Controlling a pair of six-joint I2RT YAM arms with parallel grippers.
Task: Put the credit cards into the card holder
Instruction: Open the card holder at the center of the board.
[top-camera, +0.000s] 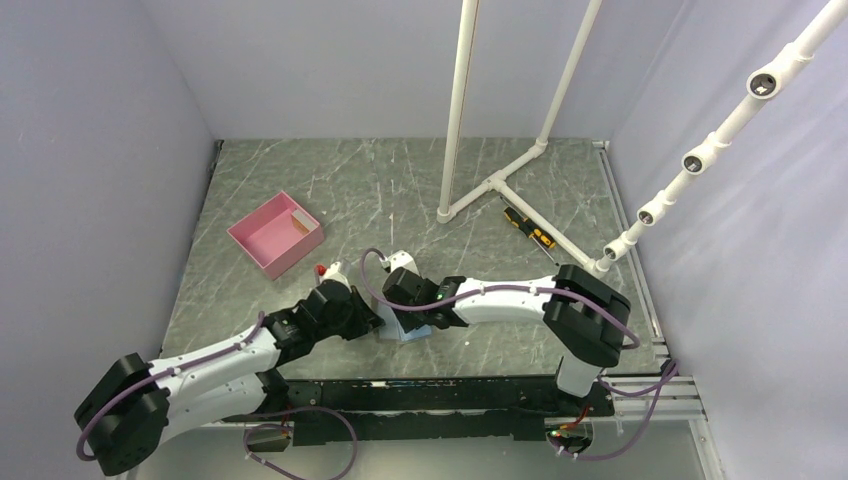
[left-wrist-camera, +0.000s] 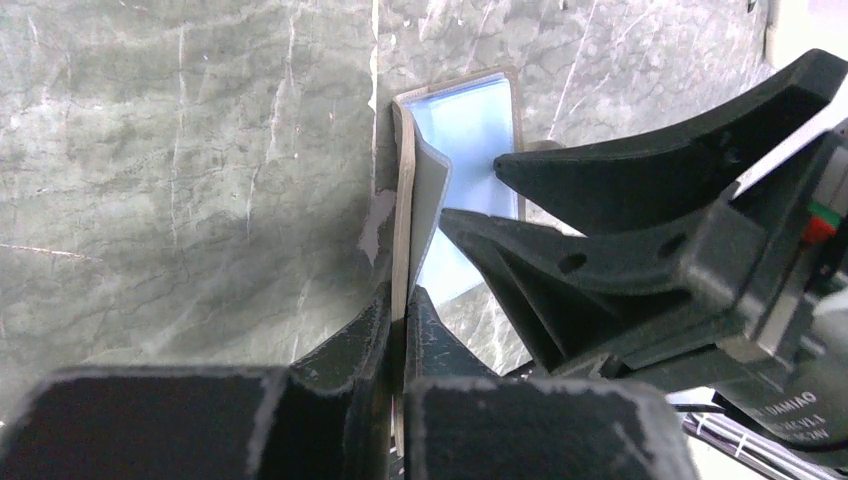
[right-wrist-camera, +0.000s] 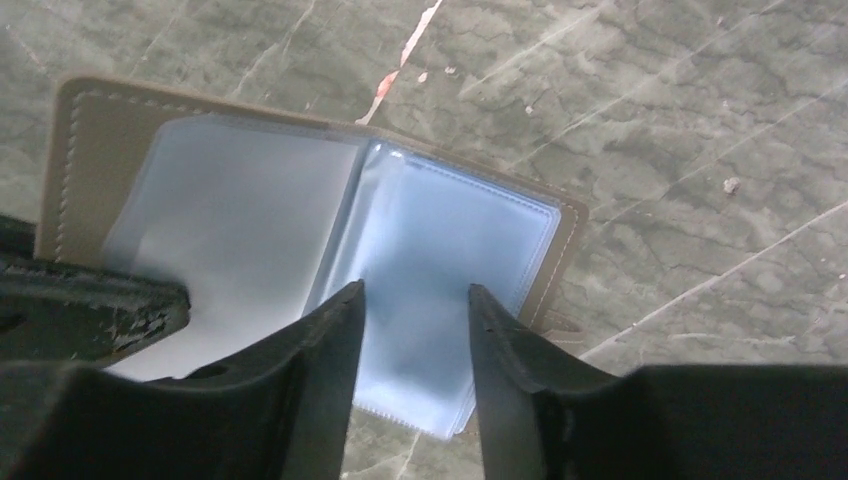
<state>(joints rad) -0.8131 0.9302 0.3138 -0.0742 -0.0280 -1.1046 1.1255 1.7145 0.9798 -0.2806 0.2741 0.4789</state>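
Your left end effector (left-wrist-camera: 400, 308) clamps the card holder (left-wrist-camera: 470, 130) open, your right end effector (right-wrist-camera: 415, 295) gapes empty over it; no credit cards inside yet.

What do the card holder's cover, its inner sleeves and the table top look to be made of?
Card holder cover: probably leather or faux leather, matte tan-grey, with a stitched edge.
Inner sleeves: clear flexible plastic, glossy, light blue glare.
Table top: looks like grey-green marble or a printed imitation, pale veins.

Left pincer (left-wrist-camera: 400, 312) tight, right pincer (right-wrist-camera: 412, 292) apart.
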